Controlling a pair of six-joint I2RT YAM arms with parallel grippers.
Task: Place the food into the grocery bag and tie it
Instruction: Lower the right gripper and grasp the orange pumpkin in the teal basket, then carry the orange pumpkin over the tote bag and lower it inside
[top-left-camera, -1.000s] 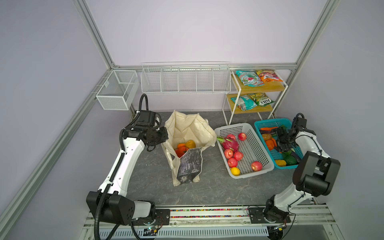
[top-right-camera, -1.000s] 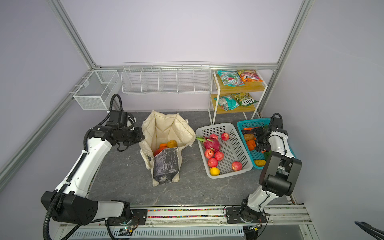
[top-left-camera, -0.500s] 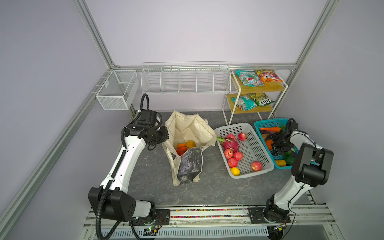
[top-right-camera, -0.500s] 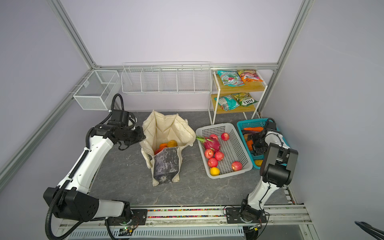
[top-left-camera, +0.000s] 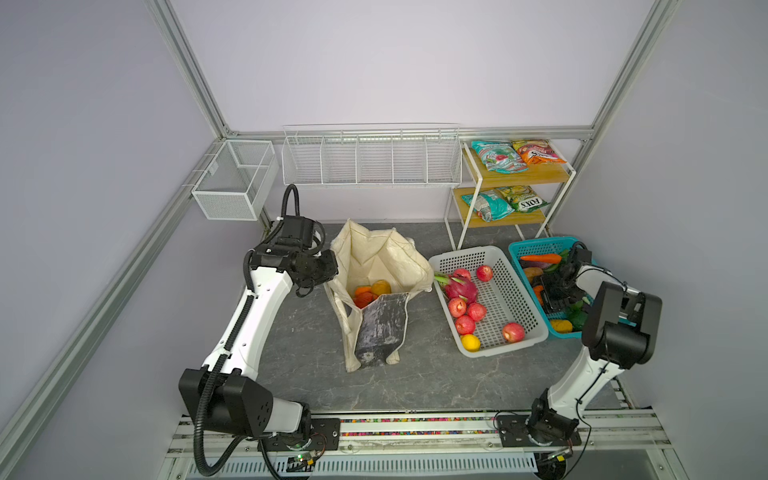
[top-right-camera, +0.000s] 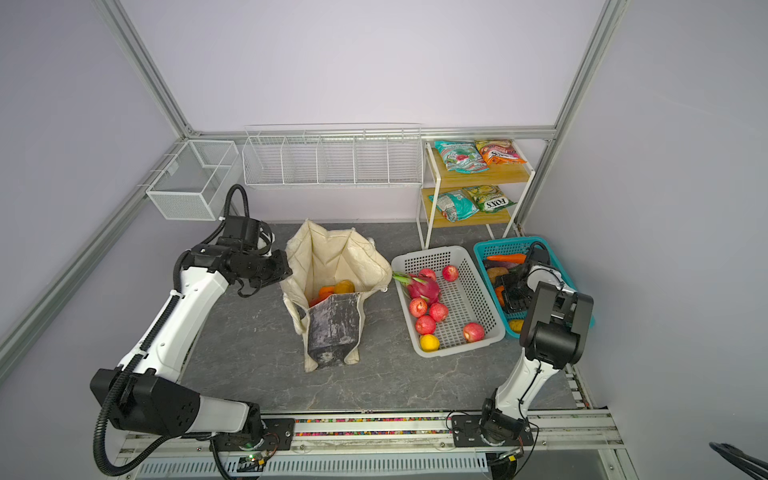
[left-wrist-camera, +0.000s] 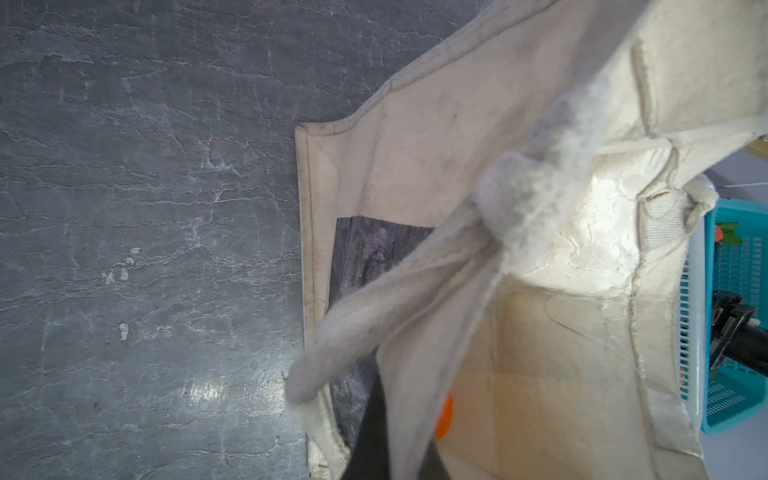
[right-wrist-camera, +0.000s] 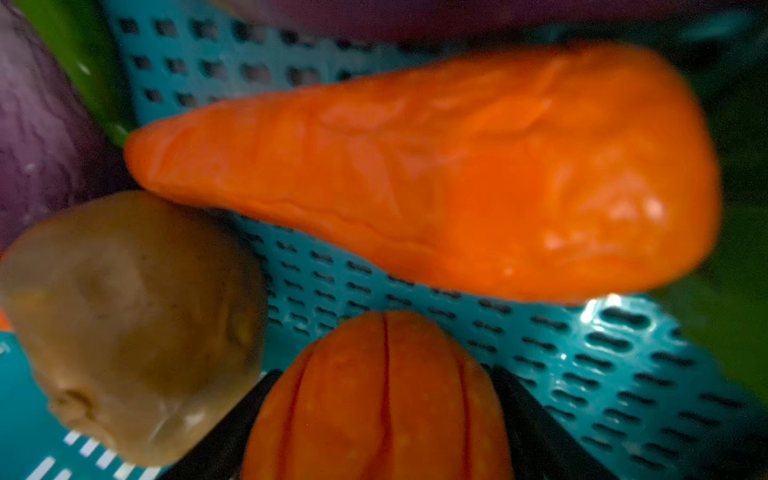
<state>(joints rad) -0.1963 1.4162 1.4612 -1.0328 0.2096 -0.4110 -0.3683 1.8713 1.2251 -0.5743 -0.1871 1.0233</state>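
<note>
The camera looks down on the dark grey, slate-patterned desk (left-wrist-camera: 145, 208), which fills the left half of the frame. The grocery bag (left-wrist-camera: 540, 374) occupies the right half, its mouth open toward the camera and its cream lining exposed. A dark grey marbled panel (left-wrist-camera: 365, 245) shows on the bag's outer side. A cream strap handle (left-wrist-camera: 374, 307), out of focus, crosses diagonally in front of the bag. The left pincer (left-wrist-camera: 390, 428) appears at the lower edge, clamped on the bag's rim fabric. An orange item (left-wrist-camera: 444, 415) lies inside the bag, just beside that rim. Beyond the bag stands a teal basket (left-wrist-camera: 739, 257) with black robot hardware (left-wrist-camera: 735, 336) in it.
</note>
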